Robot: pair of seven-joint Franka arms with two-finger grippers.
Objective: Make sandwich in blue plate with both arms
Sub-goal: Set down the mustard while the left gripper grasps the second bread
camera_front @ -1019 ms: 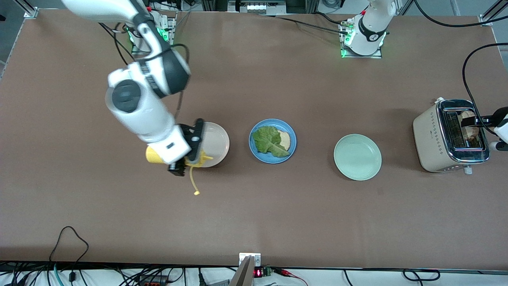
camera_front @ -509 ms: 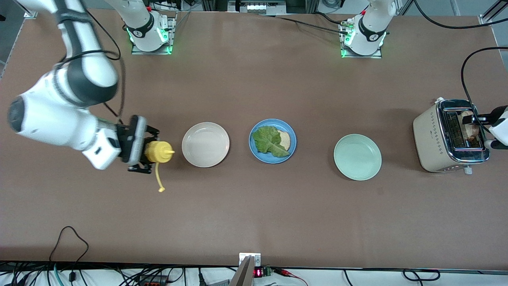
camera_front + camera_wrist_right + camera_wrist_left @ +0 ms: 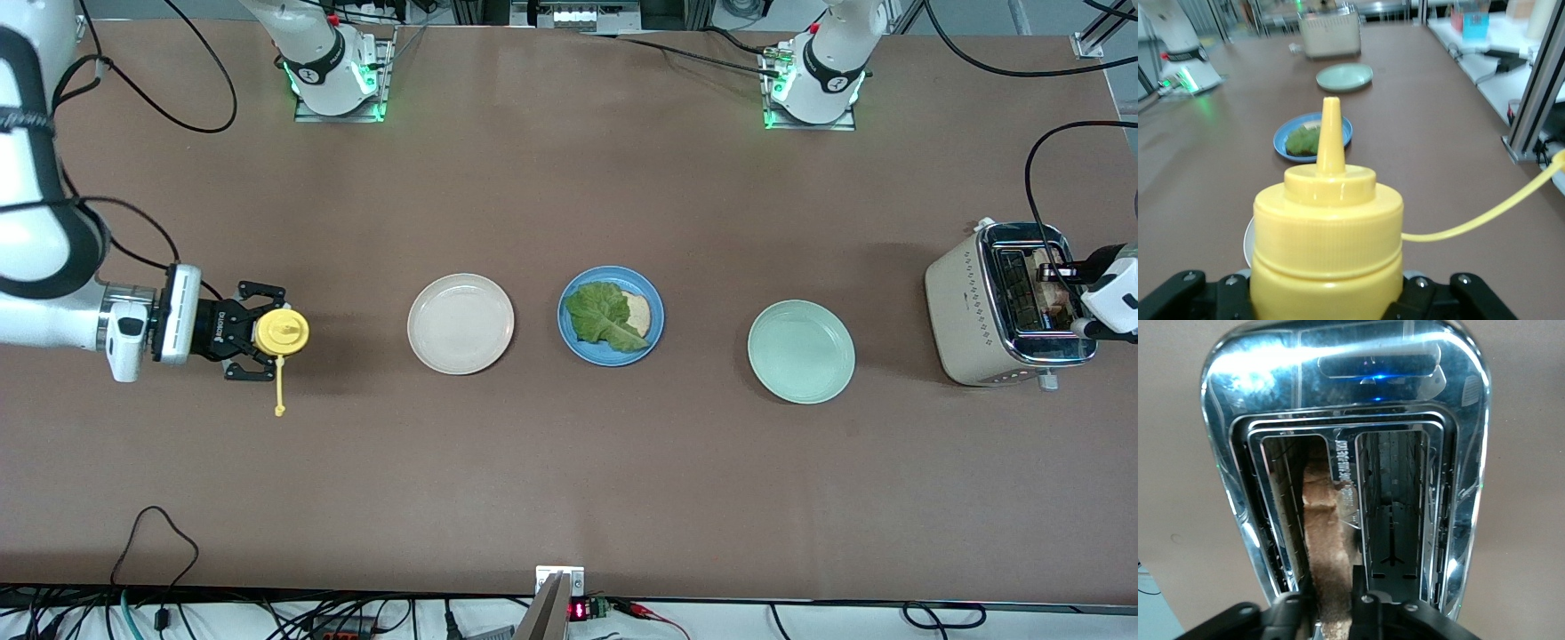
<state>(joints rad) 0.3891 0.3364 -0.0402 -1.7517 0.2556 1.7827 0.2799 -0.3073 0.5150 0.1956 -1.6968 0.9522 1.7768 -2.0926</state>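
Observation:
The blue plate (image 3: 651,342) lies mid-table with a green lettuce leaf (image 3: 601,314) on a bread slice (image 3: 637,310); it also shows in the right wrist view (image 3: 1338,137). My left gripper (image 3: 1063,272) is at the toaster (image 3: 973,307). In the left wrist view my left gripper (image 3: 1331,613) is shut on a second bread slice (image 3: 1327,540) that stands in one slot of the toaster (image 3: 1338,360). My right gripper (image 3: 265,332) is shut on an upright yellow squeeze bottle (image 3: 283,331) near the right arm's end of the table; the yellow squeeze bottle (image 3: 1328,227) fills the right wrist view.
A cream-white plate (image 3: 460,323) lies between the bottle and the blue plate. A mint-green plate (image 3: 801,351) lies between the blue plate and the toaster. The bottle's tethered cap (image 3: 279,391) hangs on a yellow strap. Cables run along the table's front edge.
My right arm has swung the yellow bottle from over the cream plate toward the right arm's end of the table and turned it upright. The left gripper stays at the toaster.

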